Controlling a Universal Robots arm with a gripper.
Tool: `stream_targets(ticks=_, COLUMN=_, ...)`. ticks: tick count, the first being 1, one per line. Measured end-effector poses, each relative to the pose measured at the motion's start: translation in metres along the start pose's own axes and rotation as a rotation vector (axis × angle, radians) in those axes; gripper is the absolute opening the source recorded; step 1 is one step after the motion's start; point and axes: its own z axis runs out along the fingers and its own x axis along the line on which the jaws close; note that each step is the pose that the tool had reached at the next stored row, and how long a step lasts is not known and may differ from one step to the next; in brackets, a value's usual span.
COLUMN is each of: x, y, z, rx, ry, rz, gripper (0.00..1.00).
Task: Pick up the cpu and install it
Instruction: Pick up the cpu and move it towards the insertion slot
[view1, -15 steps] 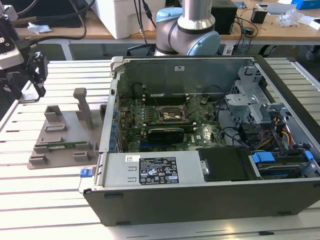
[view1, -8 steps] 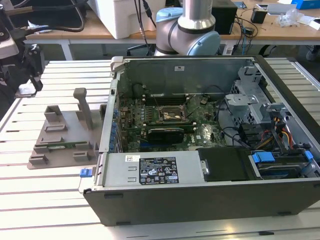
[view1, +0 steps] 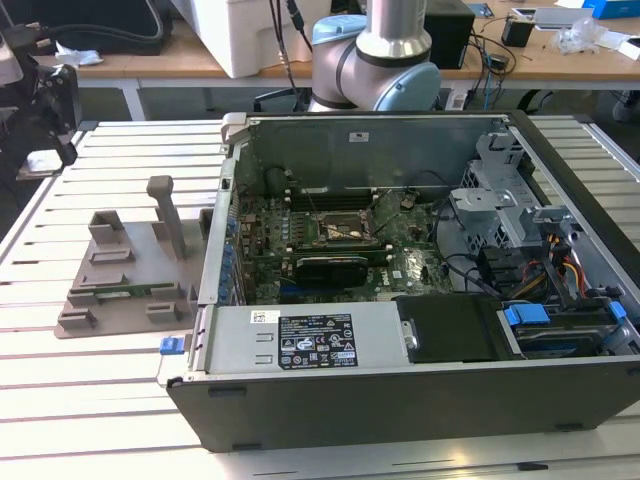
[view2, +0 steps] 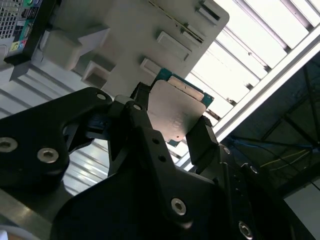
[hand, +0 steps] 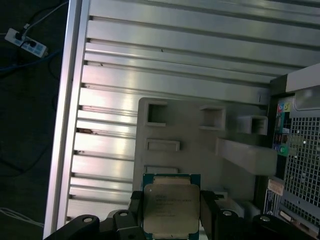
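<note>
Clamping the small, flat, square silver-lidded cpu (hand: 170, 207) by two opposite edges, the black gripper (view2: 172, 112) holds it lifted clear of the grey plastic holder tray (hand: 200, 132). It is likely light, stiff and fragile underneath (edges seem the safest hold).

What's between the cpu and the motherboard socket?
The tool, shut on the cpu, is by the grey holder tray, outside the computer case. The case's side wall rises between tray and socket. The case is open on top; nothing visible hangs above the socket.
</note>
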Motion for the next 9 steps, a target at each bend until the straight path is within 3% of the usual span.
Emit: stream_targets(ticks=9, x=-0.0005, y=-0.0001, z=-0.0162, rx=-0.0001, ry=0.0000, rz=0.000, gripper=0.55)
